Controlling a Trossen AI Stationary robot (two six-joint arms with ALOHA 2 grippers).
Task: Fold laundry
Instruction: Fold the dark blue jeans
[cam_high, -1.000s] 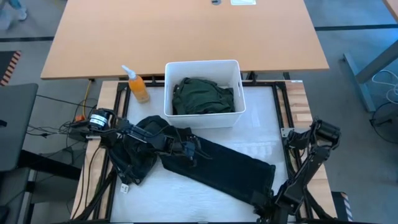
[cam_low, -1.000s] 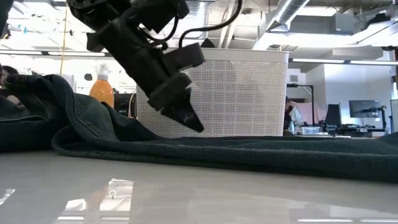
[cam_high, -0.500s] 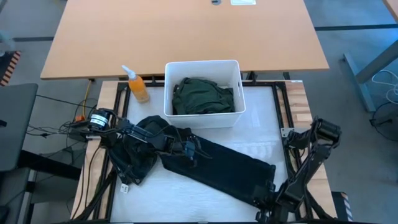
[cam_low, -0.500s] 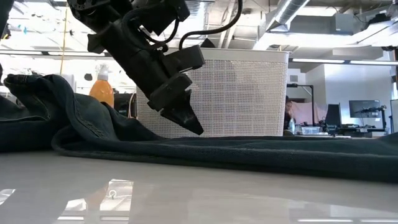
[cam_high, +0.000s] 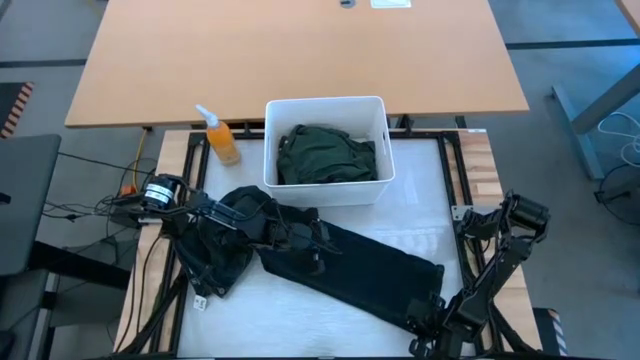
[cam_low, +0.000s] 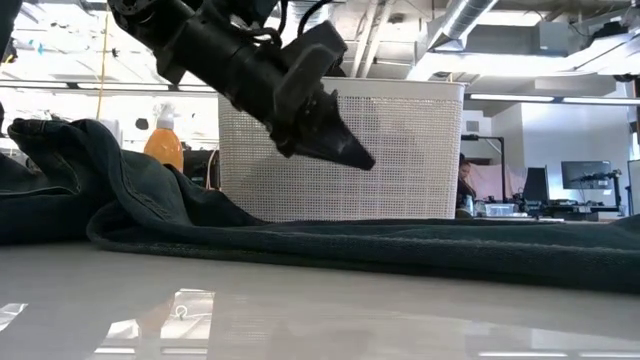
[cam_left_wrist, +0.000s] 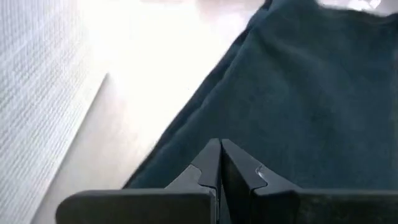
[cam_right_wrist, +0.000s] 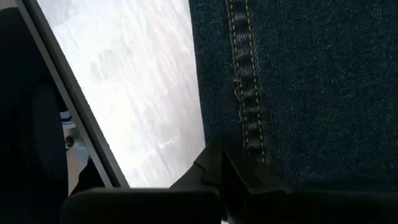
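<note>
Black trousers (cam_high: 350, 270) lie flat on the counter (cam_high: 420, 190), long axis running diagonally from centre-left to lower right in the high view, waist end bunched at left. Left tool (cam_low: 350, 155) hovers just above the upper part of the cloth, fingers together, holding nothing. Right tool (cam_high: 425, 322) sits at the lower-right leg end, fingers together; likely pinching the hem, but the grip itself is hard to see. Green garment (cam_high: 327, 155) stays in the white bin (cam_high: 325, 102). Left arm is nearer the waist.
</note>
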